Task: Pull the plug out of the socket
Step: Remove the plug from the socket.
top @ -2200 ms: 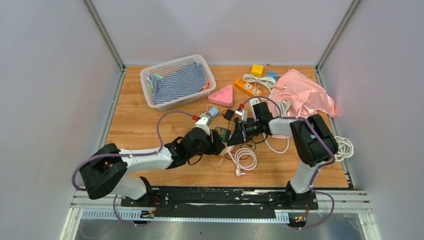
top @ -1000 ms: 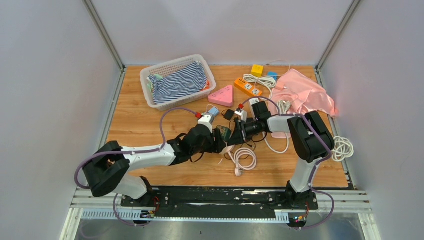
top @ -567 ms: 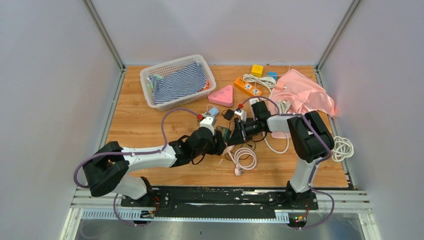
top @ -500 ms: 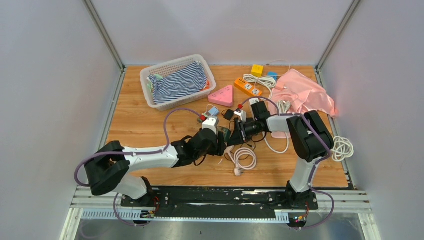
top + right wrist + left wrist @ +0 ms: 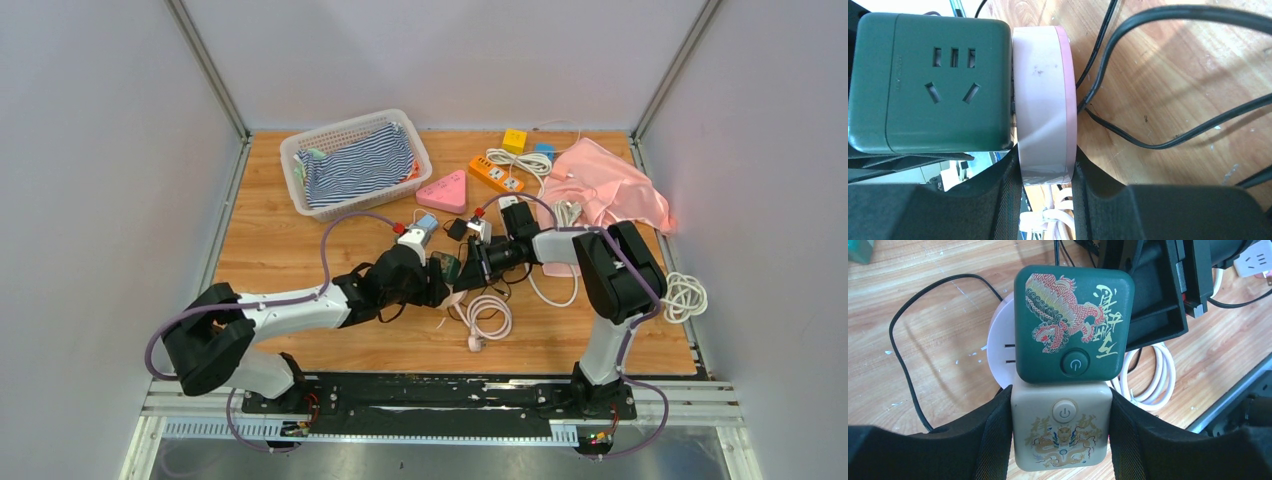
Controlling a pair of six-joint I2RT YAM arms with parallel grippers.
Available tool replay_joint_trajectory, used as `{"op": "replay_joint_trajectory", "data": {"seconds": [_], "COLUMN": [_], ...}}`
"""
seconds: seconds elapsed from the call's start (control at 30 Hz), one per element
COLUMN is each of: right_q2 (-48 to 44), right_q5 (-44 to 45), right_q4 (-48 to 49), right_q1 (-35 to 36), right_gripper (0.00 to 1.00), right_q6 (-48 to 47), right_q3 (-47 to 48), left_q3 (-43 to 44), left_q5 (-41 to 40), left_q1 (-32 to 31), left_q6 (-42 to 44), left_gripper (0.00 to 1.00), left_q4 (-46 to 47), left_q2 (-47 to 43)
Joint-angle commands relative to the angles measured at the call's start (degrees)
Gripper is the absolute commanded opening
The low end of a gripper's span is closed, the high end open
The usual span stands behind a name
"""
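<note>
- The left end effector (image 5: 1062, 432), clamped on the cream plastic cube with a gold dragon print (image 5: 1062, 440), crept rightward toward the right arm (image 5: 615, 270) until half a second ago. It has now drawn back left, close to its place one second ago.
- The purple cable loop (image 5: 345, 218) over the left arm (image 5: 300, 310) swung back with it.
- The right end effector (image 5: 1045, 170), gripping the pink round plastic disc (image 5: 1044, 100), sits in about the same place as 2.2 seconds ago.

Power symbols mark the green cube (image 5: 1074, 322) and beige cube (image 5: 1062, 432).
</note>
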Motion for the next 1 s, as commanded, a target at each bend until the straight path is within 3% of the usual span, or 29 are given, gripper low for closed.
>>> {"op": "replay_joint_trajectory", "data": {"seconds": [0.0,0.13,0.27,0.37,0.47,0.6,0.67,0.77,0.87,0.97], "right_q2": [2.85,2.72,2.88,3.34,3.37,3.40,3.46,3.45,3.47,3.47], "right_q5": [15.55,15.79,16.33,16.76,17.04,17.30,17.40,17.40,17.44,17.49], "right_q4": [-2.11,-2.20,-2.32,-2.63,-2.72,-2.93,-3.08,-3.13,-3.29,-3.38], "right_q1": [1.07,1.12,1.11,1.15,1.14,1.14,1.14,1.11,1.14,1.13], "right_gripper": [0.00,0.00,0.00,0.00,0.00,0.00,0.00,0.00,0.00,0.00], "right_q6": [-5.56,-5.50,-5.51,-5.58,-5.62,-5.78,-5.84,-5.80,-5.80,-5.97], "right_q3": [-1.38,-1.25,-1.26,-1.15,-1.07,-0.91,-0.85,-0.80,-0.80,-0.71], "left_q3": [-0.78,1.17,7.64,11.59,9.44,3.65,1.37,0.49,0.96,7.12], "left_q5": [7.95,-0.12,-13.53,-17.97,-14.32,4.89,10.35,11.79,4.26,-13.08], "left_q1": [1.50,-1.28,-6.70,-8.13,-7.65,-1.94,0.34,1.37,0.02,-5.80], "left_q6": [-1.37,2.04,6.22,7.34,6.56,0.95,-1.62,-2.01,1.07,5.74], "left_gripper": [0.00,0.00,0.00,0.00,0.00,0.00,0.00,0.00,0.00,0.00], "left_q4": [7.69,4.63,-6.43,-13.00,-8.34,2.08,6.58,8.20,5.23,-8.28], "left_q2": [-3.32,-2.74,0.92,2.36,0.35,-1.86,-2.50,-2.98,-3.21,-1.87]}}
